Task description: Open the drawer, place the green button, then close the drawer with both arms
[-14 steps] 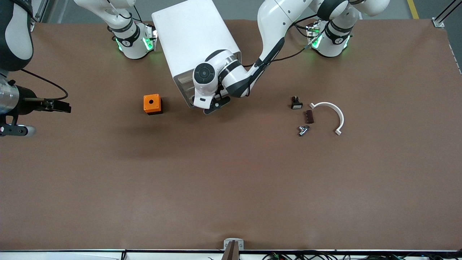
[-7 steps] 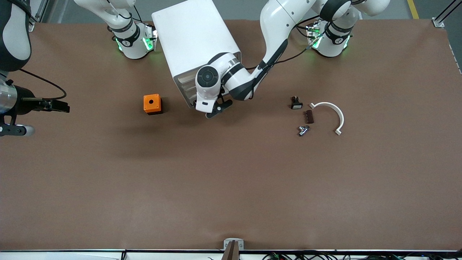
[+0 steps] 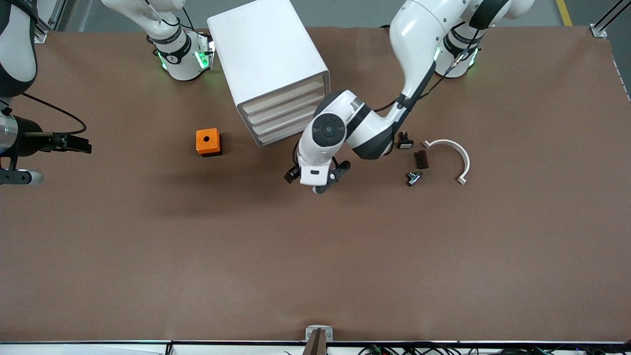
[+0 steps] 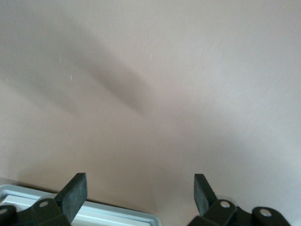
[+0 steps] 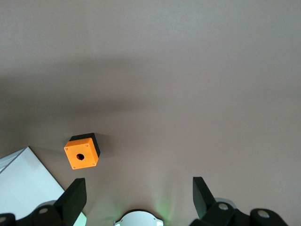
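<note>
Green-capped and black-bodied, the tiny push button [image 3: 413, 177] lies on the brown desk [image 3: 315, 256] toward the left arm's end, in a small cluster. Just beside it are a dark brown ribbed block [image 3: 421, 159] and a black button with a white cap [image 3: 405, 142]; a white curved clip [image 3: 451, 158] is near.

The left hand [image 3: 328, 180] hangs over bare desk between that cluster and the big white rounded cabinet [image 3: 266, 59], its fingers [image 4: 75, 190] apart and empty. We judge the left arm the nearer one. The button sits sideways from that hand, toward its own base's end.

The lowermost cream-fronted drawer [image 3: 288, 134] looks shut; we cannot be sure.

The right hand [image 3: 79, 144] waits over the other end, fingers spread, well apart from the orange box with a hole [image 3: 208, 142].
</note>
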